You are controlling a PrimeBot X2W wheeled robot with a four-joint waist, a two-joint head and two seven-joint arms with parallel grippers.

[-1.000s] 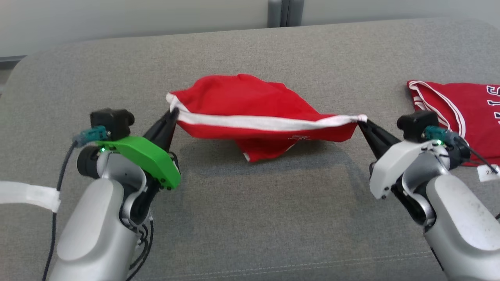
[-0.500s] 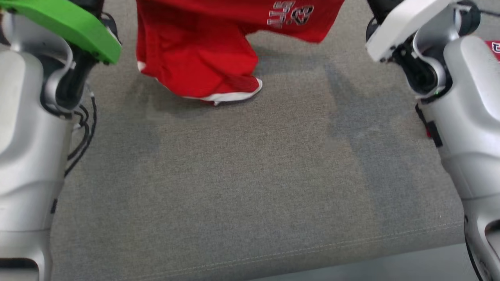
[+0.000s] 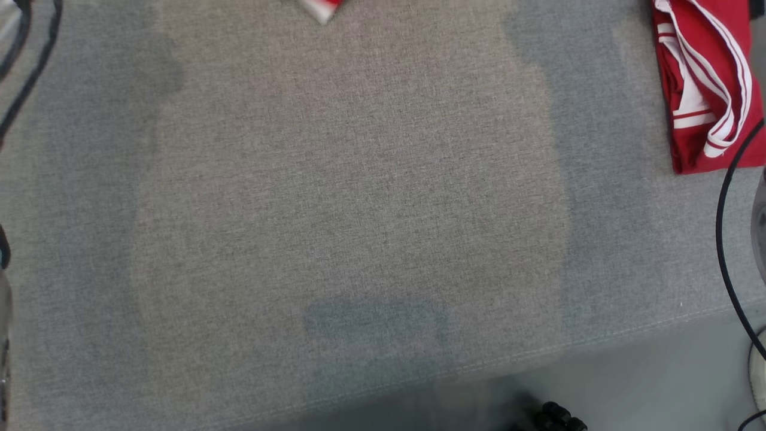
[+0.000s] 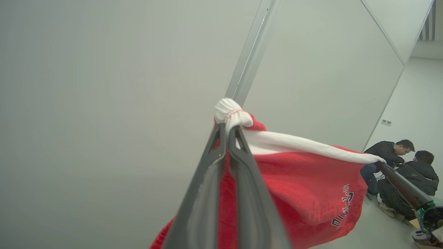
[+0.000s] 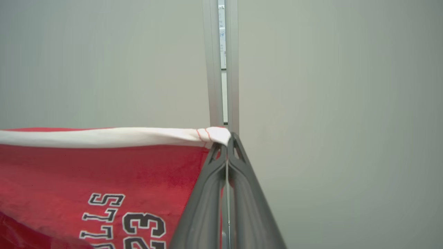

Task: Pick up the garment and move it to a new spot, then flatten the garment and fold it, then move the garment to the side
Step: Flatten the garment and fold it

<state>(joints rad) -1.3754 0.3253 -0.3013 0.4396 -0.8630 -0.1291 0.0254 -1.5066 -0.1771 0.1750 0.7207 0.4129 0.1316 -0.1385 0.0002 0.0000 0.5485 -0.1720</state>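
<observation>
You lifted the red shorts [image 4: 304, 186] high since earlier. Left fingers [image 4: 206, 186] and right fingers [image 5: 207, 193] were clamped on the white side stripe's ends.

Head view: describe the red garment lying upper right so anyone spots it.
On the grey cushion, look to the upper right edge. A folded red garment lies there, trimmed with thin white stripes. The other red garment hangs in the air by a broad white side stripe.

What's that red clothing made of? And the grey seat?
The red garment: probably soft knit cloth, matte and slightly fuzzy; it droops and bunches. Its white band looks stretchy. The grey seat: coarse woven fabric, matte, with visible weave and a sewn seam.
</observation>
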